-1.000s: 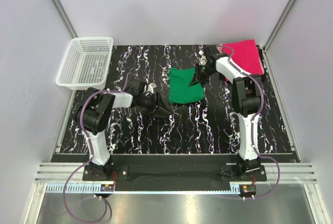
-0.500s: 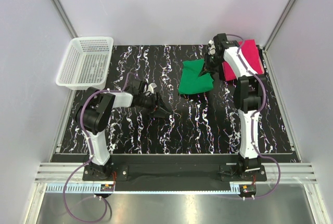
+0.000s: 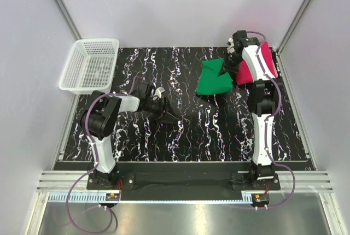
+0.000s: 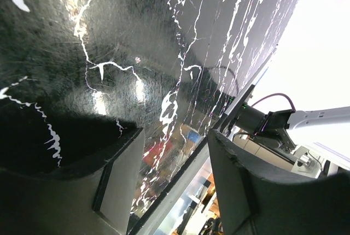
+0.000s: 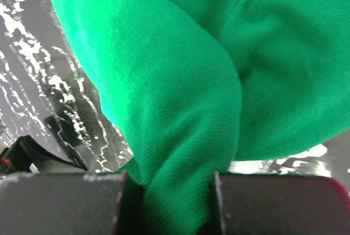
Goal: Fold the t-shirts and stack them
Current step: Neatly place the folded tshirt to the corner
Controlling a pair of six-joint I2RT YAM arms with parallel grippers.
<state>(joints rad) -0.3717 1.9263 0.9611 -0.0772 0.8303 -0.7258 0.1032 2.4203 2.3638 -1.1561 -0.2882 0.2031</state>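
Top external view: left gripper (image 3: 170, 117) hovers spread, low over the black marbled table (image 3: 219, 136). Beyond, right gripper (image 3: 227, 70), clamped on the folded bright green cloth t-shirt (image 3: 213, 81), has carried it rightward, just beside the hot pink cloth t-shirt (image 3: 267, 59); stacking appears imminent.

Right gripper (image 3: 227, 66) has carried green t-shirt (image 3: 213, 80) rightward and farther back; now just beside pink t-shirt (image 3: 244, 74).
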